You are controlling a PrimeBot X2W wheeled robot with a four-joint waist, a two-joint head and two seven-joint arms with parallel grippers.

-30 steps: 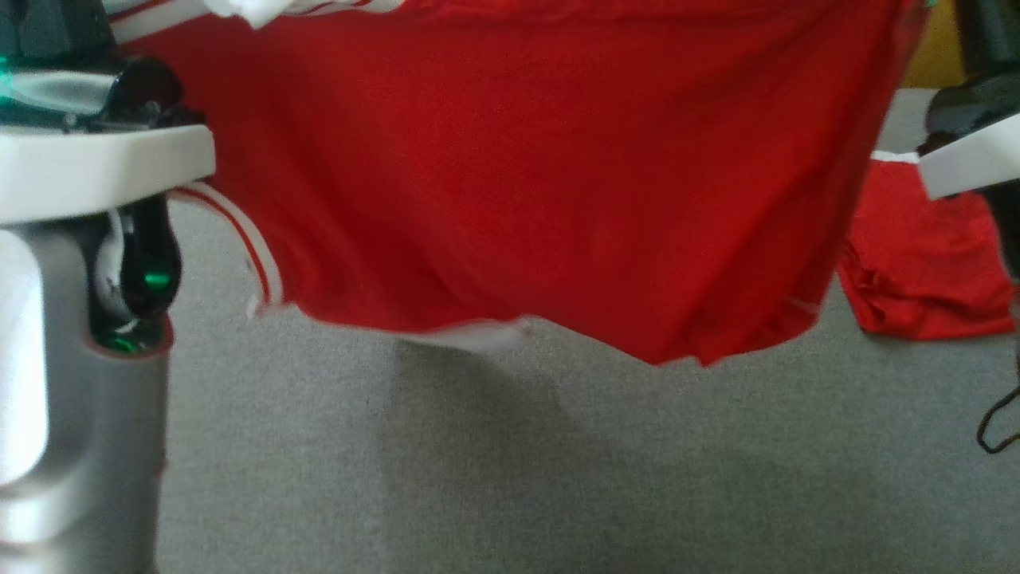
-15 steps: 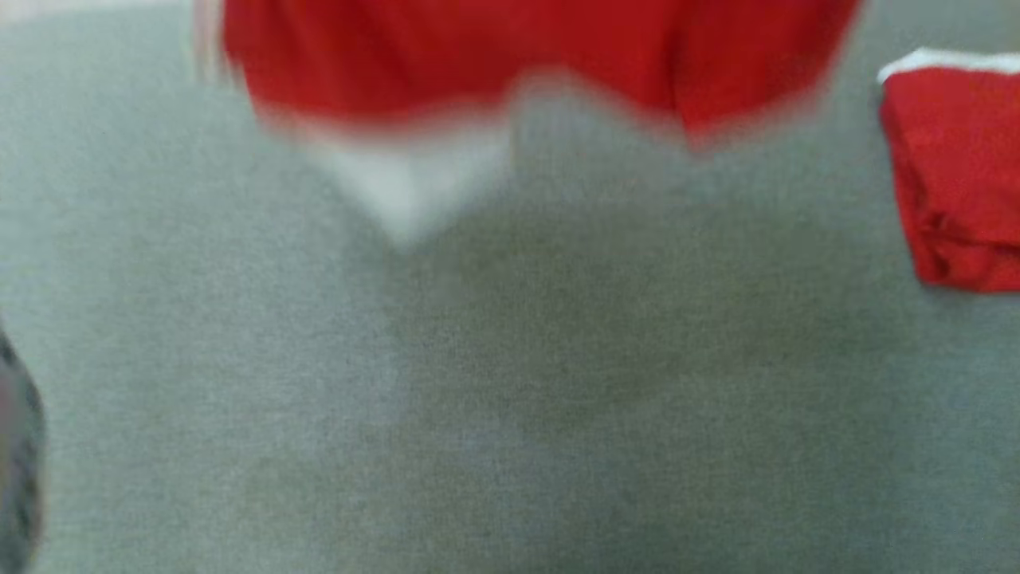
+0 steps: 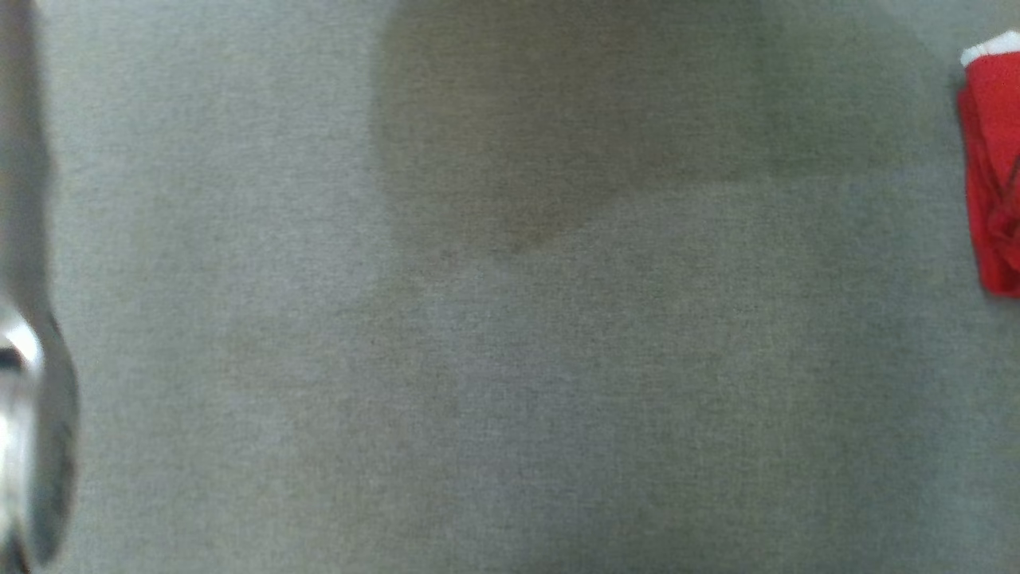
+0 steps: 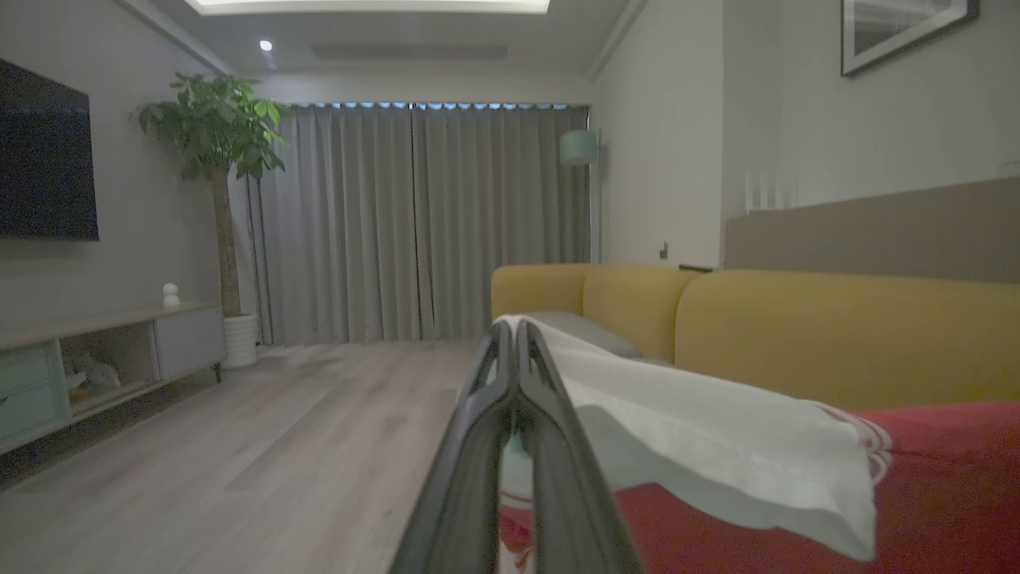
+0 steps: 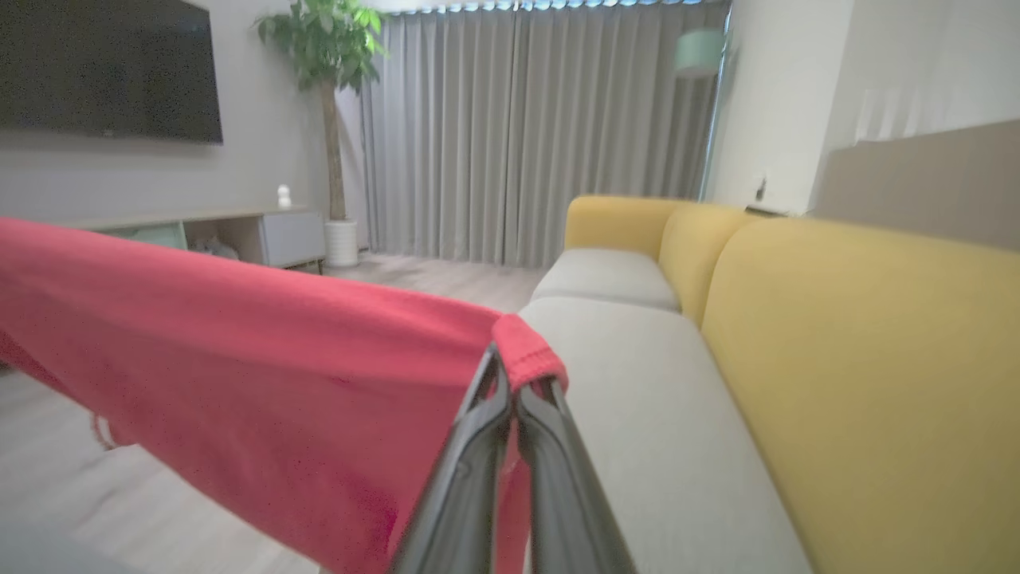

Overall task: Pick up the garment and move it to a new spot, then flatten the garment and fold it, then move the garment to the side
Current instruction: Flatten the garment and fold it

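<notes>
The garment is red with white trim and hangs stretched between my two grippers. In the left wrist view my left gripper (image 4: pixel 515 325) is shut on a white-edged corner of the garment (image 4: pixel 717 430), which drapes off to the right into red cloth. In the right wrist view my right gripper (image 5: pixel 510 355) is shut on a red hem of the garment (image 5: pixel 239 359), and the cloth runs away to the left above the floor.
The head view looks down on a grey cushion surface (image 3: pixel 510 359) with a second, folded red garment (image 3: pixel 992 175) at its right edge and a blurred silver robot part (image 3: pixel 24 383) at the left. A yellow sofa (image 5: pixel 861 359), TV, plant and cabinet (image 4: pixel 96 351) surround a wooden floor.
The head view has shifted, so the camera has moved. The hanging red garment and my right forearm have slid out of its top. The folded red garment now sits at the right edge.
</notes>
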